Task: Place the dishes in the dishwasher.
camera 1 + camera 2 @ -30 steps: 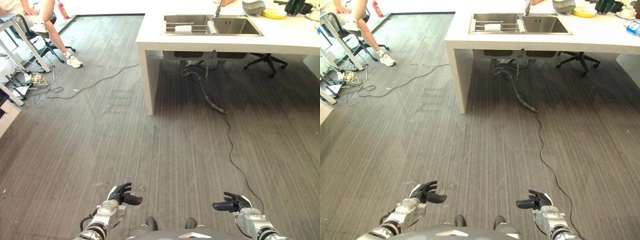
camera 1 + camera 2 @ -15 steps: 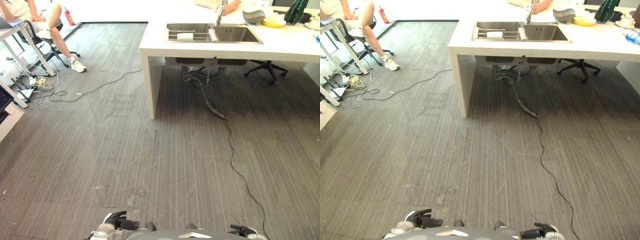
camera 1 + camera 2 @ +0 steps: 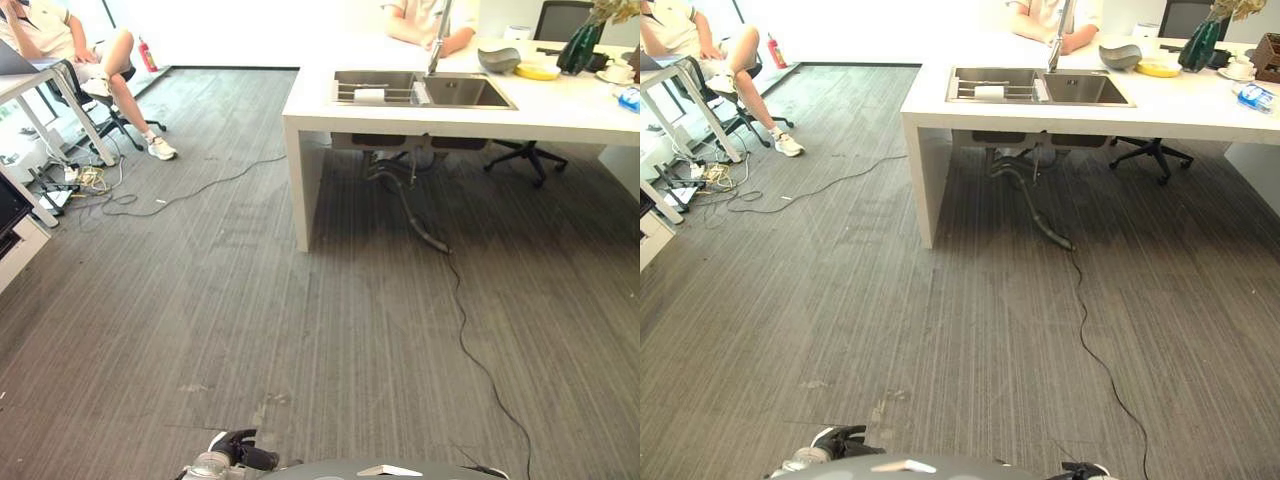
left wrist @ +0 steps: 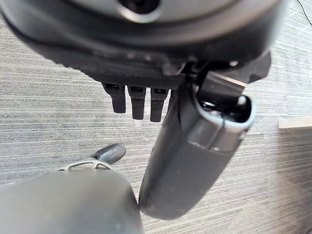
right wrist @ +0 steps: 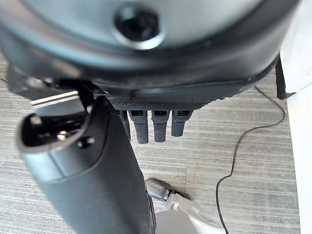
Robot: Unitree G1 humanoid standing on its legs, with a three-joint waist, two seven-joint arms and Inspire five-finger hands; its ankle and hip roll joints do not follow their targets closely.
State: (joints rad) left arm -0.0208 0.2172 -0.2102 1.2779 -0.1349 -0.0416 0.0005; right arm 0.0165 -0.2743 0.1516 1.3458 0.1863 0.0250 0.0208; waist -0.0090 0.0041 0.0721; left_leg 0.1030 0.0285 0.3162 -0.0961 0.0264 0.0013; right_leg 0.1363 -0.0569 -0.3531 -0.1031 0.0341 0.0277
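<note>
Dishes wait on the far tabletop (image 3: pixel 560 100).
Your grey bowl (image 3: pixel 498 60) and yellow plate (image 3: pixel 538 71) sit well apart from each released, empty robot hand, left (image 4: pixel 138 100) and right (image 5: pixel 155 123).

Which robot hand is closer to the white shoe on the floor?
Left. The left robot hand is low on the same side as the white shoe; the right robot hand sits across, farther away.

The left hand (image 3: pixel 238 455) hangs low over the floor (image 3: pixel 300 340), well short of the counter (image 3: pixel 460 105), holding nothing. In its wrist view its fingers (image 4: pixel 138 100) point straight down at the floor, thumb alongside. The right hand (image 5: pixel 156 124) hangs likewise over the floor, fingers straight, thumb extended, empty.
</note>
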